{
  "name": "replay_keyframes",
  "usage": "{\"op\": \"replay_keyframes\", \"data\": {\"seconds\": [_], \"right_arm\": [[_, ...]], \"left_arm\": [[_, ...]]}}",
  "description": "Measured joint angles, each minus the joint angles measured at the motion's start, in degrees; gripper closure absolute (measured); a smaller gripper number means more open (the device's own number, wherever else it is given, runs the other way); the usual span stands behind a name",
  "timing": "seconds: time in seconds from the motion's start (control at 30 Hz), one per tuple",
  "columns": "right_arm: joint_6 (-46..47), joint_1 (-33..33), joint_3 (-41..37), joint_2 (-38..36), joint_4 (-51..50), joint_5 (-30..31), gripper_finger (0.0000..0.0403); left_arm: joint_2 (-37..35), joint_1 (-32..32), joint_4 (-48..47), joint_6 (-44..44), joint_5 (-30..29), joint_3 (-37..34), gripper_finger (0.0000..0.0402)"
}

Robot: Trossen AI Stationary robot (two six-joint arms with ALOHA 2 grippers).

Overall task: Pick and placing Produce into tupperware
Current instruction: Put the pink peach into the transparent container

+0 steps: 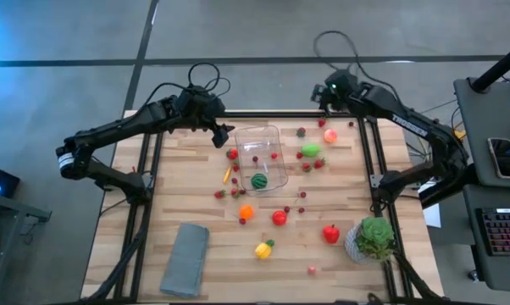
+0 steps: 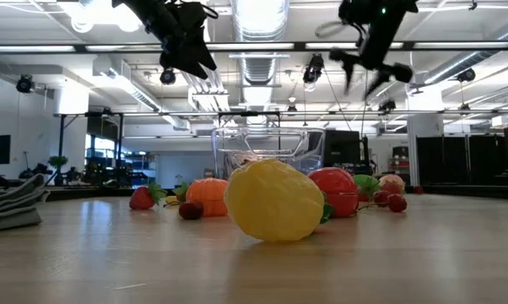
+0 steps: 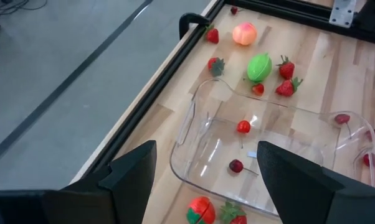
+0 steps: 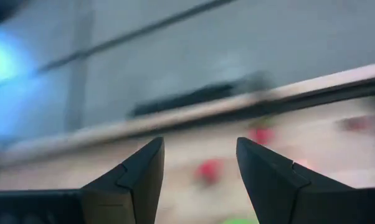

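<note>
The clear tupperware [image 1: 260, 155] sits near the middle of the tabletop's [image 1: 407, 254] far half with only a few pieces inside, a small watermelon [image 1: 259, 180] and some berries, while most produce lies scattered around it. The left tool [image 1: 222, 134] hangs above the container's far left corner, fingers wide and empty, probably to look down into it. The right tool [image 1: 320, 96], raised at the far edge near a peach [image 1: 329, 135], is partly spread and empty too.

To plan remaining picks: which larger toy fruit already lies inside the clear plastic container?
The round green watermelon-like fruit, inside the clear plastic container; other large pieces lie on the wooden table.
</note>
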Motion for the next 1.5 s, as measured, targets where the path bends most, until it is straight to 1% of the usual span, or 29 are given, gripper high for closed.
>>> {"op": "replay_keyframes", "data": {"seconds": [0.03,0.1,0.2,0.23,0.33,0.37,0.4,0.47,0.5,0.6,0.63,0.7,0.77,0.8,0.93,1.0,1.13,1.2,1.3,1.37,1.43,1.5], "right_arm": [[-1.26,0.00,0.06,-0.25,2.29,-3.70,0.0209],[-2.88,-0.12,0.93,-0.18,5.57,-7.60,0.0209],[-5.89,-0.06,4.84,1.51,3.76,-9.73,0.0209],[-6.92,-0.04,6.18,2.36,3.28,-11.52,0.0209],[-10.02,0.22,10.47,4.88,4.00,-20.32,0.0209],[-10.39,0.31,12.23,5.73,3.78,-21.44,0.0209],[-10.39,0.34,14.32,6.74,2.46,-21.54,0.0209],[-11.50,0.31,18.82,9.60,-4.05,-19.24,0.0209],[-12.46,0.12,21.28,11.53,-9.58,-16.98,0.0209],[-13.71,-1.21,27.79,18.01,-30.82,-10.72,0.0209],[-13.99,-1.60,29.06,19.93,-36.52,-9.49,0.0209],[-15.69,-2.57,29.68,23.18,-44.73,-6.05,0.0209],[-17.91,-3.86,27.94,25.65,-44.14,-4.66,0.0209],[-18.72,-4.83,26.37,26.50,-42.19,-5.79,0.0209],[-20.91,-9.40,20.09,29.85,-31.43,-13.84,0.0209],[-21.05,-11.88,16.15,32.10,-29.13,-17.48,0.0209],[-21.01,-15.56,9.01,34.73,-28.40,-18.72,0.0209],[-21.25,-16.14,6.21,34.48,-27.62,-17.79,0.0209],[-19.38,-16.57,2.55,32.02,-26.96,-10.50,0.0209],[-19.95,-17.67,-0.49,29.23,-26.31,-5.88,0.0209],[-22.42,-19.00,-2.26,26.83,-22.62,-5.65,0.0209],[-22.23,-19.91,-2.96,24.98,-18.73,-5.68,0.0209]], "left_arm": [[-0.09,0.00,-0.02,0.07,0.00,0.00,0.0139],[-0.29,0.00,-0.08,1.17,0.00,0.00,0.0139],[-0.47,0.00,-0.39,1.49,-0.01,-0.02,0.0139],[-0.55,0.00,-0.64,1.49,-0.02,-0.02,0.0139],[-0.78,0.00,-1.95,1.49,-0.04,-0.07,0.0139],[-0.78,0.00,-2.52,1.48,-0.04,-0.07,0.0139],[-0.78,0.00,-3.08,1.46,-0.04,-0.08,0.0139],[-0.78,0.00,-4.12,1.46,-0.04,-0.09,0.0139],[-0.78,0.00,-4.57,1.45,-0.04,-0.09,0.0139],[-0.78,0.00,-5.38,1.45,-0.07,-0.24,0.0139],[-0.78,0.00,-5.38,1.42,-0.10,-0.33,0.0139],[-0.86,0.00,-5.35,1.42,-0.22,-0.54,0.0139],[-0.92,0.00,-5.33,1.44,-0.24,-0.78,0.0139],[-0.92,0.00,-5.31,1.44,-0.22,-0.92,0.0139],[-0.92,0.00,-5.32,1.44,-0.22,-1.07,0.0139],[-0.92,0.00,-5.34,1.43,-0.22,-1.07,0.0139],[-1.25,0.00,-6.23,1.33,-0.20,-1.09,0.0139],[-1.33,0.00,-6.95,1.33,-0.40,-1.09,0.0139],[-1.33,0.00,-6.92,1.31,-0.79,-1.11,0.0139],[-1.33,0.00,-6.67,1.27,-0.93,-1.11,0.0139],[-1.33,0.02,-6.18,1.23,-1.11,-1.11,0.0139],[-1.33,0.04,-5.04,1.04,-1.81,-1.11,0.0139]]}}
